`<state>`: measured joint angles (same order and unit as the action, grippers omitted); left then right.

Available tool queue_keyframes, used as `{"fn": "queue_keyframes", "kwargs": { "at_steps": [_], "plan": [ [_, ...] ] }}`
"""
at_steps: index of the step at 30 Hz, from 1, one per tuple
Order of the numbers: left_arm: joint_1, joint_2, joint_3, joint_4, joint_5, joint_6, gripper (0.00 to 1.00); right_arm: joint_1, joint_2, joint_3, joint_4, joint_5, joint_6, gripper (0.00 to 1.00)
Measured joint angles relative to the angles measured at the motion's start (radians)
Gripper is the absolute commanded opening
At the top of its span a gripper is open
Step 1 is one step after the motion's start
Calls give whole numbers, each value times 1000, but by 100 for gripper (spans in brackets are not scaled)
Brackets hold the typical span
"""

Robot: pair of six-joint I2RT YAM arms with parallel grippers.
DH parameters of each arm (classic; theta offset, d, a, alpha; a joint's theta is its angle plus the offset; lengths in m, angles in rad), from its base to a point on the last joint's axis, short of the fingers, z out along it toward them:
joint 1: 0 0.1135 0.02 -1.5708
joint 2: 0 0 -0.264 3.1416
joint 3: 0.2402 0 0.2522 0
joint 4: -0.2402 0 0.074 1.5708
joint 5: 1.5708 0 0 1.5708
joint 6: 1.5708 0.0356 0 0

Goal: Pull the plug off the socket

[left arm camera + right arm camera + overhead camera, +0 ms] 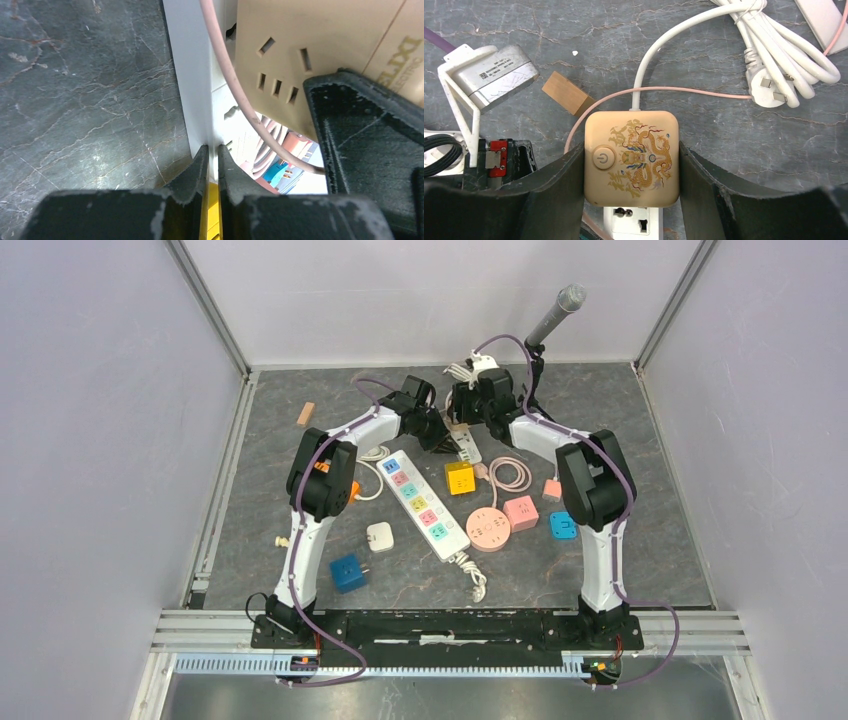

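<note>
Starting at the left, we saw the left gripper (pixel 210 150) clenched almost shut, with only a sliver between its fingers. Its tips were set against the edge of the white power strip (pixel 192 75), just left of the beige cube socket (pixel 639 135). Whether it pinched anything we could not tell. A wooden block (pixel 568 93) lay on the grey tabletop (pixel 524 30) just beyond the cube's left corner. The cube, printed with a gold dragon and a power button, sat directly over the strip's end. The right gripper (pixel 631 170) grasped it, one finger flat on each side. A pink cable (pixel 694 91) ran behind the cube and off to its right. There the strip's white cord (pixel 659 45) ended in a coiled bundle with a loose white plug (pixel 769 92).
</note>
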<state>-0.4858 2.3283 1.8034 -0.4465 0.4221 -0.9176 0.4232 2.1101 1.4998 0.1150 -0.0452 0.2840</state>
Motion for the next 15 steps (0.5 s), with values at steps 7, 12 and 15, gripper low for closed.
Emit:
{"fn": "queue_keyframes", "kwargs": {
  "at_steps": [7, 12, 15],
  "plan": [
    [2, 0, 0, -6, 6, 0, 10, 47, 0, 0, -3, 96, -71, 0],
    [3, 0, 0, -9, 11, 0, 10, 36, -2, 7, -12, 84, -57, 0],
    [3, 1, 2, -4, 15, 0, 10, 9, -2, 15, -25, 27, -15, 0]
  ]
}}
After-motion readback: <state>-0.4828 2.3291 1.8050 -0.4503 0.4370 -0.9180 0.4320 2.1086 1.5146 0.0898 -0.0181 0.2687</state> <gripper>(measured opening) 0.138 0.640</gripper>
